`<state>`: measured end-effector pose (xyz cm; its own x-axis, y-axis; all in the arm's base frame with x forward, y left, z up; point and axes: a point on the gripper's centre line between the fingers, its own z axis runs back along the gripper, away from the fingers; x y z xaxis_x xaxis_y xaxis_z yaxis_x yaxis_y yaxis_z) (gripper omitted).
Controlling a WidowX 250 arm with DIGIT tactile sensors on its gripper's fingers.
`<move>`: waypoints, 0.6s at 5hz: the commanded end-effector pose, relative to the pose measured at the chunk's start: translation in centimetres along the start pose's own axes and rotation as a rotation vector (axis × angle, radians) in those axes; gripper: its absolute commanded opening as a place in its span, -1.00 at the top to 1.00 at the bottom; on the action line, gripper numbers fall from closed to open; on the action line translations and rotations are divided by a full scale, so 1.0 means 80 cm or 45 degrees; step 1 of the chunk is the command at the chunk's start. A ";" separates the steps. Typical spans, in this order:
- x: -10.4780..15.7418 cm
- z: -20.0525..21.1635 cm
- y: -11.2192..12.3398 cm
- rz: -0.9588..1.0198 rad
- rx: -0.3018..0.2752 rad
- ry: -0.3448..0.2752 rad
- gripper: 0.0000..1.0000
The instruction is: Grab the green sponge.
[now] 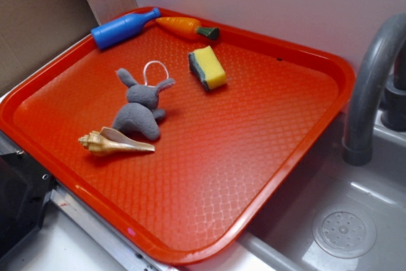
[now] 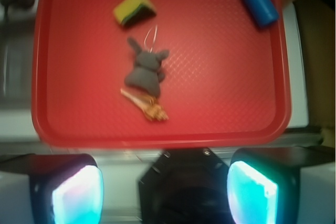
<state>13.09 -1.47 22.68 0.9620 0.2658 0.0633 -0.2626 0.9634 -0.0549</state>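
The green sponge (image 1: 207,67), a small yellow foam block with a dark green layer on one side, lies in the far part of the red tray (image 1: 222,176). The wrist view shows the sponge (image 2: 134,8) near the tray's (image 2: 220,103) upper left. My gripper (image 2: 165,190) hangs well short of the tray, over its near edge, far from the sponge. Its two glowing pads (image 2: 79,195) stand wide apart with nothing between them. The exterior view does not show the gripper.
A grey plush bunny (image 1: 141,107) and a seashell (image 1: 111,142) lie mid-tray. A blue bottle (image 1: 124,28) and an orange toy carrot (image 1: 187,27) rest along the far rim. A grey faucet (image 1: 374,87) and sink (image 1: 342,230) stand to the right.
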 end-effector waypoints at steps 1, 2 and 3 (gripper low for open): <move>0.043 -0.034 -0.006 0.648 0.041 -0.097 -1.00; 0.071 -0.060 -0.013 0.838 0.020 -0.119 -1.00; 0.099 -0.083 -0.023 0.941 -0.017 -0.142 -1.00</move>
<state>21.67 -2.17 15.86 0.5434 0.8335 0.1002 -0.8266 0.5521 -0.1095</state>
